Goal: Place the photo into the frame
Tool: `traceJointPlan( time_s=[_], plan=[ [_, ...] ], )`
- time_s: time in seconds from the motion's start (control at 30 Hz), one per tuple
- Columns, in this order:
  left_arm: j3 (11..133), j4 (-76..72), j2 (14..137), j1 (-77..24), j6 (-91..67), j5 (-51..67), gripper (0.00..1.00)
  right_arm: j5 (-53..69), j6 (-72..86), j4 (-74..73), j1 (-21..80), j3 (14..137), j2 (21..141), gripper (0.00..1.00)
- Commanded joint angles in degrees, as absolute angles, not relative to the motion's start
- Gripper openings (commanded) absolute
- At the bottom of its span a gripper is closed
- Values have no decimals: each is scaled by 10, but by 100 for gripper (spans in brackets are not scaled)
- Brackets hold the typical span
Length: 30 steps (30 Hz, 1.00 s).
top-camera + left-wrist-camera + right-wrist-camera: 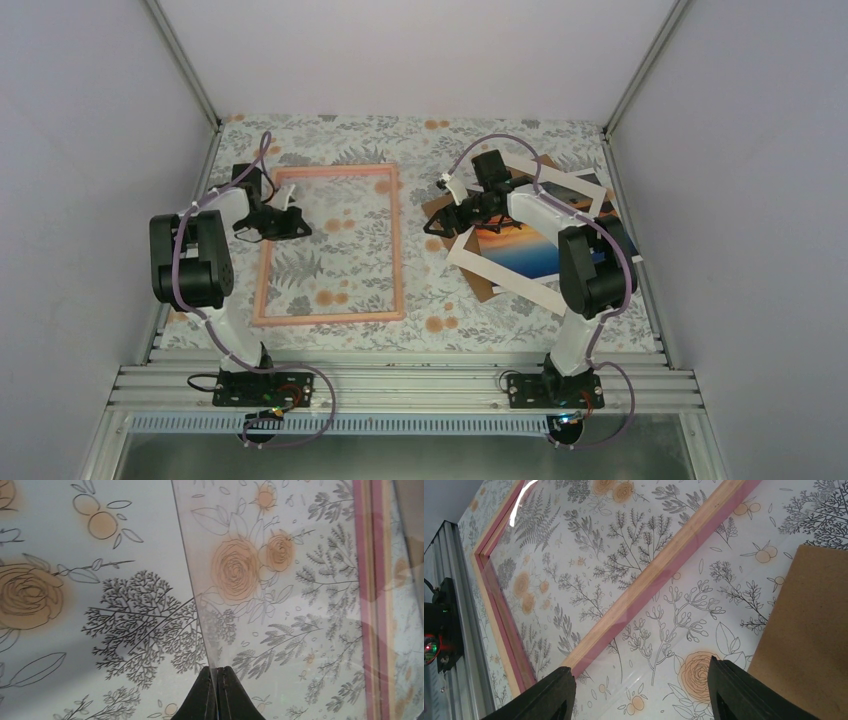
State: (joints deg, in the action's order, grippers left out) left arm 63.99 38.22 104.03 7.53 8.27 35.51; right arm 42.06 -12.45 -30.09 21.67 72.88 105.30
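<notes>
At the tip of the left end effector (216,692): jaws pressed together on the thin edge of the clear pane (280,605), apparently pinching it; the overhead view places this grip at about 10 o'clock on the frame (328,318).

Right end effector (639,695): jaws wide, nothing between them, hovering over bare bench (440,300) in the gap between the frame's 3 o'clock rail and the brown board (809,640).

Frame: flat on the bench, on its 9 o'clock half. Only the floral bench pattern shows through the opening; no print inside.

Photo (525,250): on the 3 o'clock half of the bench, well apart from the frame, lying under the white mat (500,272) and over the brown board, partly hidden by the right arm.

Status, as judged: early. The photo is not yet gripped and the frame has received nothing. Left to do: free the photo from the mat, carry it toward 9 o'clock, seat it in the frame.
</notes>
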Motion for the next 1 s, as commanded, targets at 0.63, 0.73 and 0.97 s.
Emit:
traceJointPlan(
  time_s=[0.63, 0.73, 0.97],
  plan=[
    [655, 404, 1026, 81, 89, 273, 2, 413, -137, -298, 212, 719, 1038, 67],
    [656, 406, 1022, 82, 90, 268, 2, 414, -137, -299, 211, 720, 1038, 67],
    [658, 413, 1017, 90, 96, 251, 2, 415, -136, -299, 210, 720, 1038, 67]
  ],
)
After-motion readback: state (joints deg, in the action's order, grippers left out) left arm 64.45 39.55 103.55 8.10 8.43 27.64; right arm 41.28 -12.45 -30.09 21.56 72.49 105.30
